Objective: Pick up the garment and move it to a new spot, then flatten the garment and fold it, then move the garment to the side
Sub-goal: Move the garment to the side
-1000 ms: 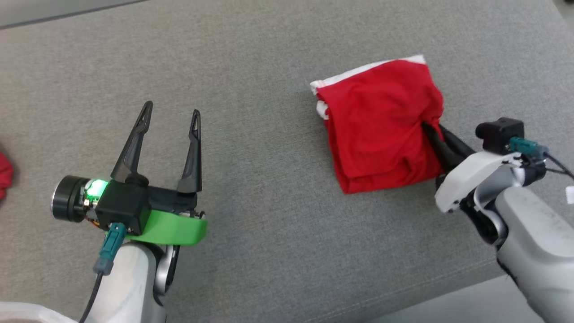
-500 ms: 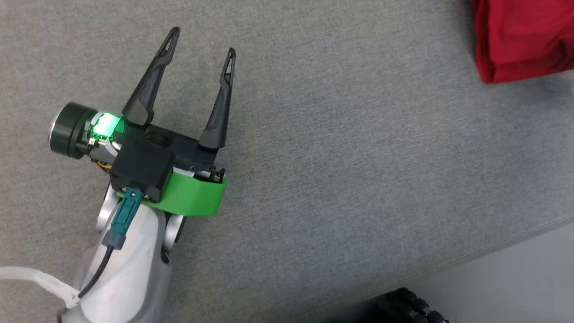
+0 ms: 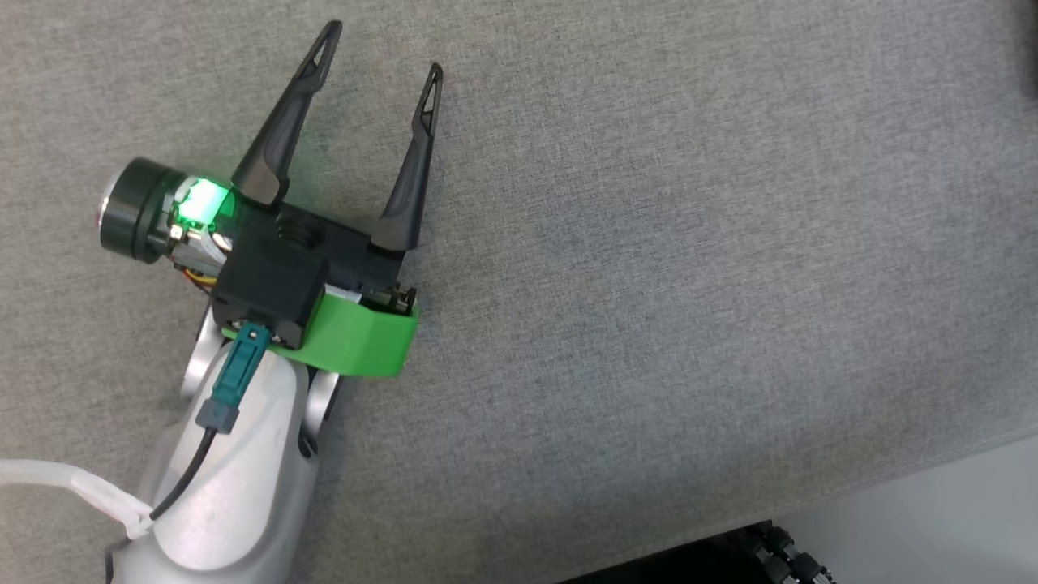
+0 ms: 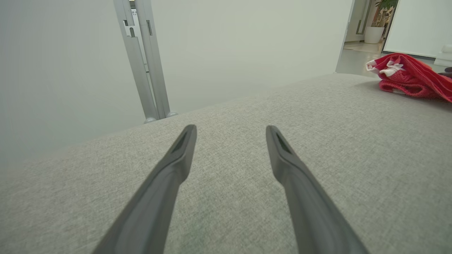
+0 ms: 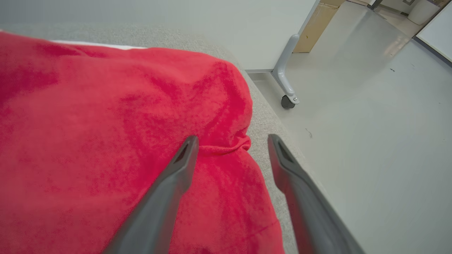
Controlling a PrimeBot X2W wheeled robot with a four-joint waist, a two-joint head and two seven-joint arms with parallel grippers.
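You look to be at the end of the last step, judging by how things lie: the garment (image 5: 106, 123) sits folded in a red bundle at the right edge of the bench (image 3: 689, 284), close to where the grey top drops to the floor. From the left wrist view it lies well off to the far right (image 4: 409, 76), apart from that arm.

The right gripper (image 5: 233, 138) has its fingers spread wide with nothing clamped. One finger lies over the red cloth and the other over the bare bench edge, with a small pucker of fabric between them. Whether the finger on the cloth actually presses on it, you cannot tell.

The left gripper (image 3: 384, 49) is also fully open and empty. It hangs low over bare bench at the left, fingers pointing toward the far side.

What is left is probably only to back the right arm out. Lift it straight away from that pucker, so a finger does not catch the cloth and pull the fold open or drag the bundle off the edge.
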